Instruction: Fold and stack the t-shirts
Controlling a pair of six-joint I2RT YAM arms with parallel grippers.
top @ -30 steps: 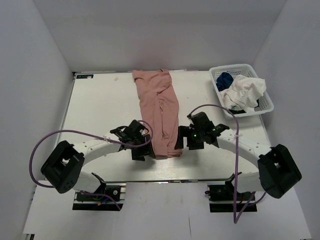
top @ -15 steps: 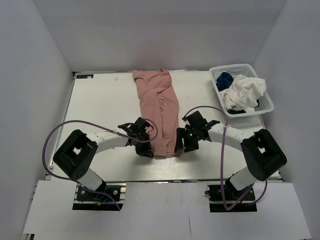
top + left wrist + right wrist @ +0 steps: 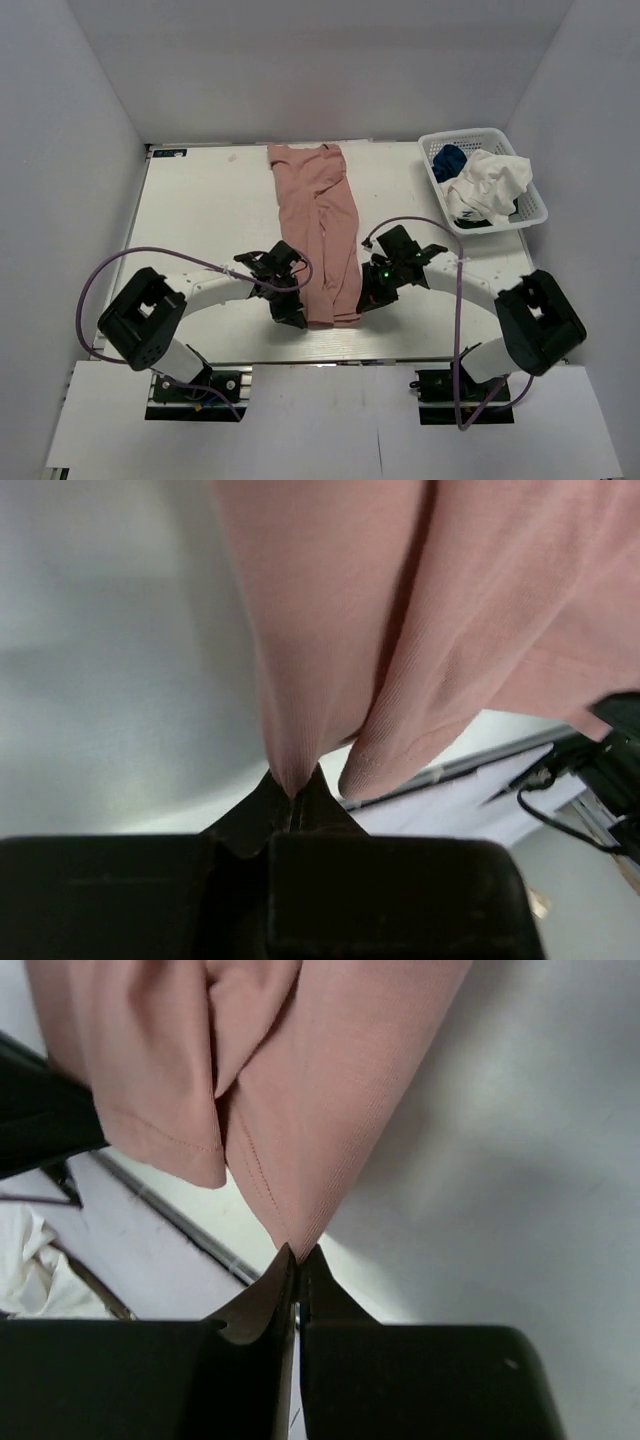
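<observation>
A dusty-pink t-shirt (image 3: pixel 322 225) lies folded into a long narrow strip down the middle of the table, running from the back edge towards the front. My left gripper (image 3: pixel 296 316) is shut on its near left corner (image 3: pixel 293 770). My right gripper (image 3: pixel 366 303) is shut on its near right corner (image 3: pixel 298 1238). In both wrist views the cloth rises from the pinched tips in taut folds. A royal-blue t-shirt (image 3: pixel 449 160) and a white t-shirt (image 3: pixel 488 185) lie crumpled in the basket at the back right.
The white mesh basket (image 3: pixel 534 195) stands at the table's back right corner. The table's front edge (image 3: pixel 330 358) runs a short way in front of the two grippers. Grey walls close in the left, back and right sides.
Both grippers went from open to shut on the pink shirt's near corners. Both arms drew nearer the front edge, and the shirt's near end shifted with them.
</observation>
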